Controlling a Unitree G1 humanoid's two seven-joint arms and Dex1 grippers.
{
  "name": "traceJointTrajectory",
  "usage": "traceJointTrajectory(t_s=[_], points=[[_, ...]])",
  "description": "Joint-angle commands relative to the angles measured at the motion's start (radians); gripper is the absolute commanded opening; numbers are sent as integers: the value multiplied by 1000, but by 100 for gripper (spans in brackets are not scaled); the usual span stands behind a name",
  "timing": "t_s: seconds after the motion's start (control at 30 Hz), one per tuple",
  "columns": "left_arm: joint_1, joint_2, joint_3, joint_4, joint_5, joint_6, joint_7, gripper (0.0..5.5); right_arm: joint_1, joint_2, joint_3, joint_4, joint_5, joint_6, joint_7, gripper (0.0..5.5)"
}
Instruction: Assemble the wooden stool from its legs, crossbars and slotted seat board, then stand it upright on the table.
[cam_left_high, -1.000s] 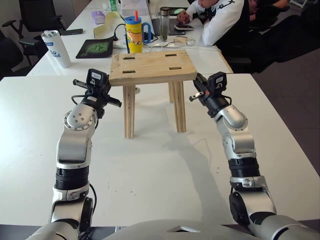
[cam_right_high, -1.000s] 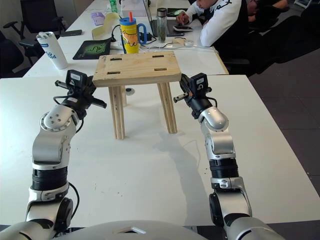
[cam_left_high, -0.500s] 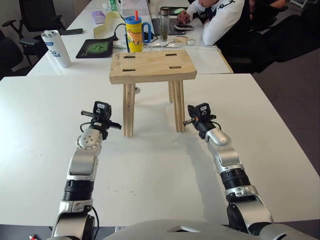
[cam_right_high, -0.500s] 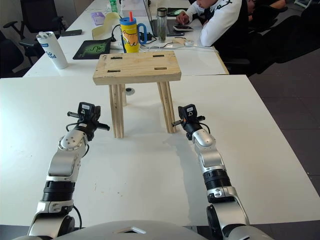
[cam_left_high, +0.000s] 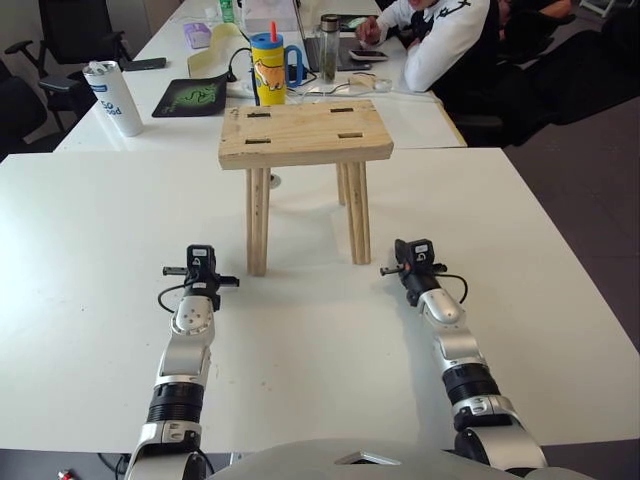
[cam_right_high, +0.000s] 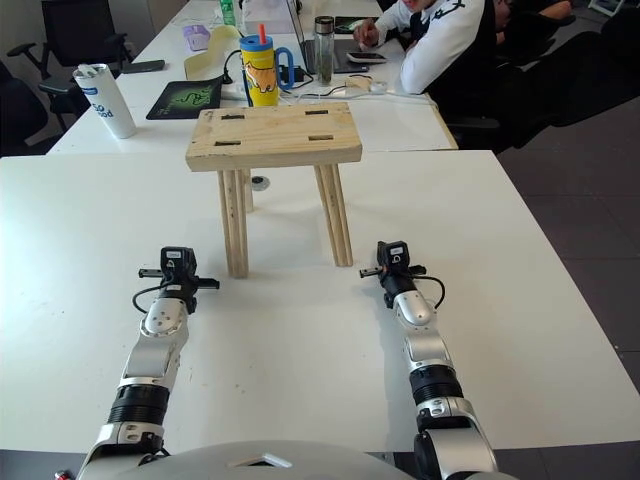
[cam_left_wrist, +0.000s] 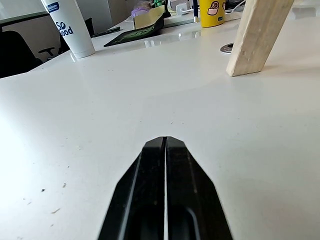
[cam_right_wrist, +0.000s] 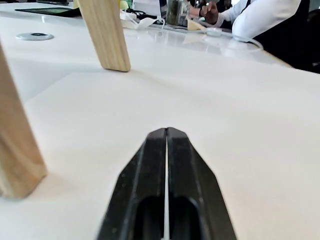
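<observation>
Left gripper (cam_left_wrist: 165, 142): fingers pressed together, holding nothing, low over the white table (cam_left_high: 300, 340). Right gripper (cam_right_wrist: 166, 132): same. Stool (cam_left_high: 305, 135) stands upright on the table beyond both, apart from them. Behind: desk (cam_left_high: 405, 112) with white cup (cam_left_high: 113, 97), yellow mug (cam_left_high: 268, 68), dark mat (cam_left_high: 193, 96).

One wooden stool (cam_left_high: 305, 152) stands ahead of and between two grippers, the left gripper (cam_left_wrist: 165, 145) and the right gripper (cam_right_wrist: 166, 132). It has four legs (cam_left_high: 258, 220) and one seat board (cam_left_high: 300, 125) with four slots (cam_left_high: 350, 135). Beyond the stool are one white cup (cam_left_high: 112, 97), one yellow mug (cam_left_high: 268, 68), one bottle (cam_left_high: 328, 48) and one dark mat (cam_left_high: 193, 95).
</observation>
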Motion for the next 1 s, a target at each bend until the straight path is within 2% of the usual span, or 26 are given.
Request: traceJointTrajectory(t_s=[0.03, 0.43, 0.7, 0.83, 1.0], points=[[-12, 3, 20, 16, 6, -36, 33, 2, -37, 11, -18, 50, 18, 75, -9, 0], [-8, -50, 13, 22, 35, -143, 145, 2, -130, -57, -24, 134, -7, 100, 19, 0], [20, -76, 6, -36, 55, -184, 185, 2, -111, -79, -2, 115, -57, 120, 0, 0], [5, -55, 23, -37, 41, -165, 171, 2, -62, -45, 25, 69, -63, 130, -8, 0], [-33, 2, 26, -35, 1, -119, 59, 2, -71, 3, 22, 99, -70, 115, -75, 0]])
